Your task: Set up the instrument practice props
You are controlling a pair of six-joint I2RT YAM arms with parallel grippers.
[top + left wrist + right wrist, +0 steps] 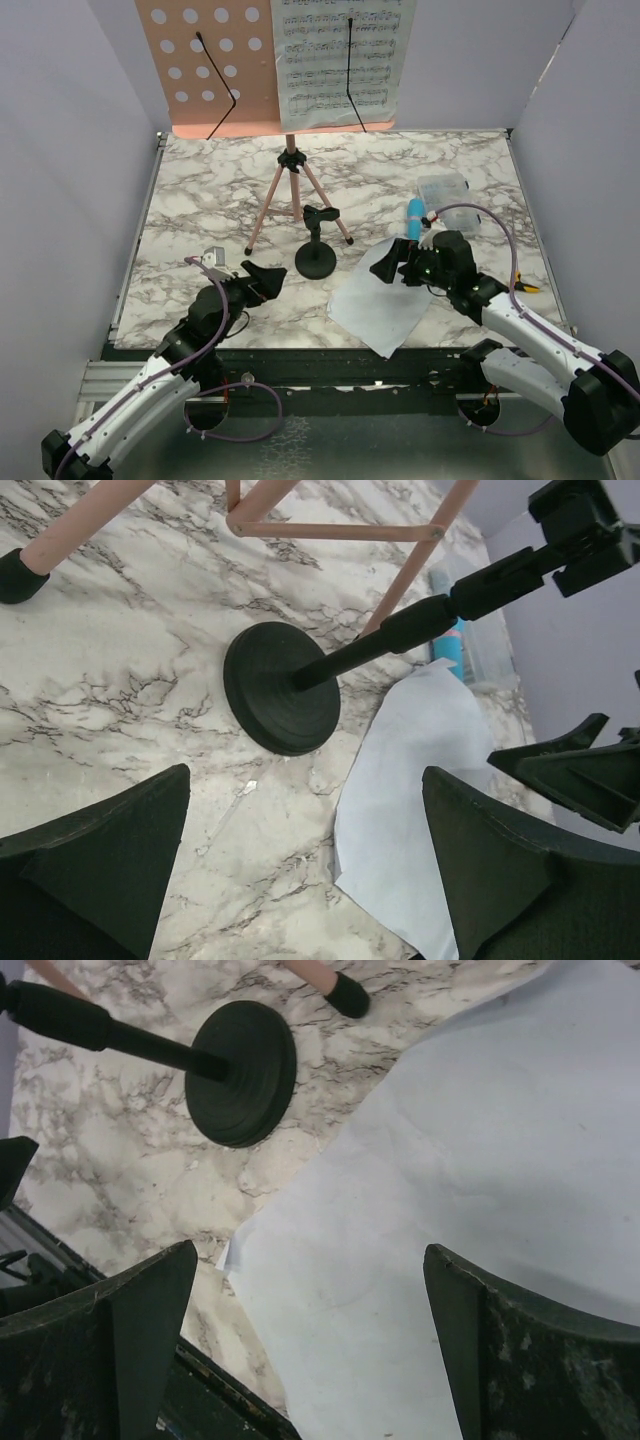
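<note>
Blank white page (pixel 385 315) flat on marble counter (pixel 200 190) | just below right claw (pixel 388 266), wide, empty | left claw (pixel 262 278) wide, farther left

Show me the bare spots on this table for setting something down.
Free: the marble table left of the pink music stand, and the strip behind the clear box. Crowded: centre-right, with mic stand, loose white page, blue microphone and right gripper.
</note>
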